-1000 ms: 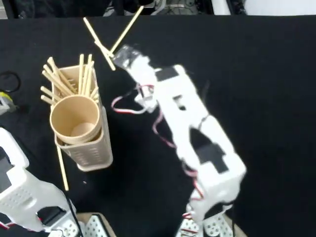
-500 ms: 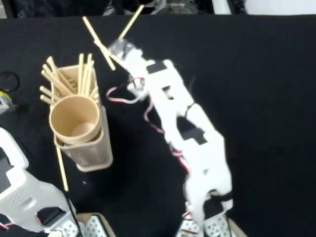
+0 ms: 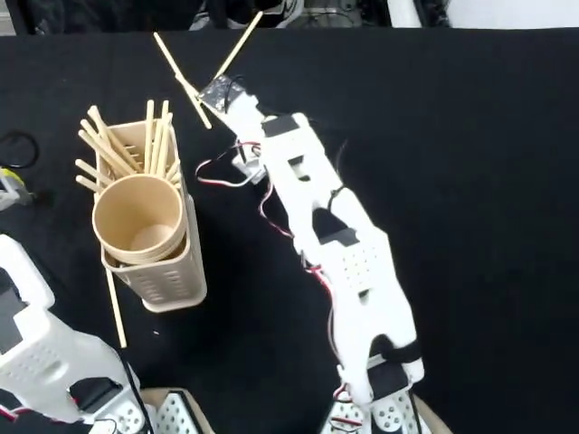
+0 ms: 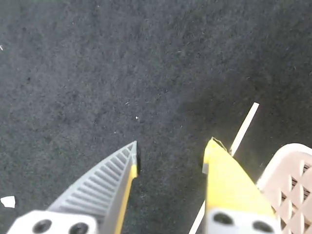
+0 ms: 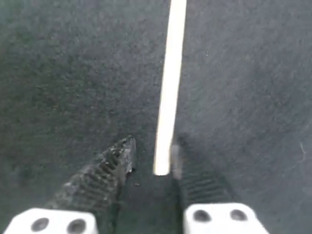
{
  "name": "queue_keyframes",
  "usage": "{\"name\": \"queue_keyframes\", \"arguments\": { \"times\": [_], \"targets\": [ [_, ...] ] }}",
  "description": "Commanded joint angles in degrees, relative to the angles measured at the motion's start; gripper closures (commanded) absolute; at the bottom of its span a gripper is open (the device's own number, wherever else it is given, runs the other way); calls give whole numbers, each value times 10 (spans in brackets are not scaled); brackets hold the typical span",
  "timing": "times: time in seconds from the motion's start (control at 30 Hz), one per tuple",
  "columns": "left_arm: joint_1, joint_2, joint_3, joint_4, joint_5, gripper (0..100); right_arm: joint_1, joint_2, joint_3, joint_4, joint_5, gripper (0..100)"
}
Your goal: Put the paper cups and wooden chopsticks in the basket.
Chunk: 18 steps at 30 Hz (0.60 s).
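High view: basket (image 3: 172, 280) stands at the left of the counter (image 3: 470, 181), holding nested paper cups (image 3: 136, 212) and a chopstick bundle (image 3: 122, 145). 1 loose chopstick (image 3: 114, 307) lies just beside it. The right gripper (image 3: 217, 93) is at 3 crossed chopsticks (image 3: 181, 72) by the far edge.

Left wrist view: left gripper (image 4: 170, 156) spread over the counter, near the loose chopstick.

Right wrist view: right gripper slightly parted, 1 chopstick end between the fingers, unclamped.

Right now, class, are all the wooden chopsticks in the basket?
No, crossed chopsticks and a single chopstick beside the basket lie on the table.
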Motion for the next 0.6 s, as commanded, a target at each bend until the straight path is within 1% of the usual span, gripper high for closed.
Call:
{"name": "queue_keyframes", "arguments": {
  "times": [0.0, 0.1, 0.3, 0.4, 0.57],
  "targets": [
    [7, -13, -1, -1, 3, 777, 3, 3, -44, 45, 23, 984],
    [7, -13, -1, -1, 2, 777, 2, 2, -64, 105, 36, 986],
    [7, -13, -1, 0, 2, 777, 4, -21, -140, 235, 28, 987],
    [7, -13, -1, 2, 2, 777, 7, -61, -160, 296, -6, 987],
    [5, -13, -1, 1, 1, 777, 16, -161, -160, 395, -30, 987]
  ]
}}
